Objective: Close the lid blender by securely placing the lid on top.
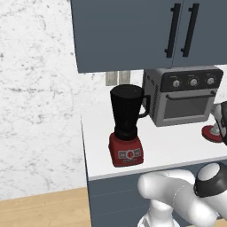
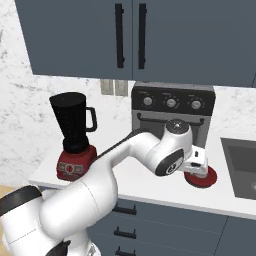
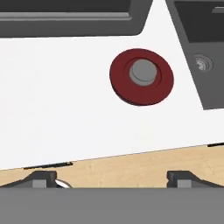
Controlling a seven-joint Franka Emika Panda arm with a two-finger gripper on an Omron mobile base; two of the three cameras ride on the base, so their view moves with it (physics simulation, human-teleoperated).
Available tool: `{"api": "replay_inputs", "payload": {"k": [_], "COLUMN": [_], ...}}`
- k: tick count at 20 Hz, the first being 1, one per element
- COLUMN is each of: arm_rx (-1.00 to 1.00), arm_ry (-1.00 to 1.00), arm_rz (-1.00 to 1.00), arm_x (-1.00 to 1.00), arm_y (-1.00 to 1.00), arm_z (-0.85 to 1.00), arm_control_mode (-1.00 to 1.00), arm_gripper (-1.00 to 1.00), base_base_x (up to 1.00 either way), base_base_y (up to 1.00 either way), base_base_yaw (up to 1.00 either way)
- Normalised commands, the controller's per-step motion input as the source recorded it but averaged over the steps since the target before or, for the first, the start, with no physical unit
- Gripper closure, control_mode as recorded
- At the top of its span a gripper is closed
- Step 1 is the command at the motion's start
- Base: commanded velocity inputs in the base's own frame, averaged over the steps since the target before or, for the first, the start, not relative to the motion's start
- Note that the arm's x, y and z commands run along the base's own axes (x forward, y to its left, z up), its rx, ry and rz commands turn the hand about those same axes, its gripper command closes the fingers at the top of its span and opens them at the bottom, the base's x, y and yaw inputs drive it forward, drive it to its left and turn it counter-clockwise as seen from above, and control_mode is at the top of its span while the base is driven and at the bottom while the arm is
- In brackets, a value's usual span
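The blender (image 1: 127, 115) stands at the counter's left end, a black tapered jar with an uncovered top on a red base (image 2: 75, 162). The lid (image 3: 141, 77), a red disc with a grey centre cap, lies flat on the white counter in front of the toaster oven, far to the blender's right (image 2: 210, 179). My gripper (image 3: 113, 179) hovers above the lid, open, with its fingertips (image 3: 41, 179) wide apart and nothing between them. In the hand view the lid sits up and right of the centre. The lid's red edge also peeks in beside my hand in the left base view (image 1: 211, 134).
A grey toaster oven (image 2: 172, 115) stands at the back of the counter behind the lid. A sink (image 2: 242, 165) is sunk into the counter just right of the lid. Dark cabinets (image 2: 130, 35) hang overhead. The counter's front edge (image 3: 131, 151) runs close below the lid.
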Motion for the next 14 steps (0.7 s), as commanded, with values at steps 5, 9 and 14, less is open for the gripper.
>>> {"api": "replay_inputs", "payload": {"k": [5, 9, 14], "arm_rx": [0.01, 0.06, 0.10], "arm_ry": [0.00, 0.01, 0.00], "arm_rz": [-0.08, -0.04, 0.00], "arm_x": [0.42, 0.42, 0.33], "arm_y": [-0.25, -0.27, -0.30], "arm_z": [-0.12, -0.01, 0.00], "arm_control_mode": [-1.00, -1.00, -1.00], "arm_gripper": [-1.00, -1.00, -1.00], "base_base_x": [0.00, 0.00, 0.00], "base_base_y": [0.00, 0.00, 0.00], "base_base_yaw": [0.00, 0.00, 0.00]}}
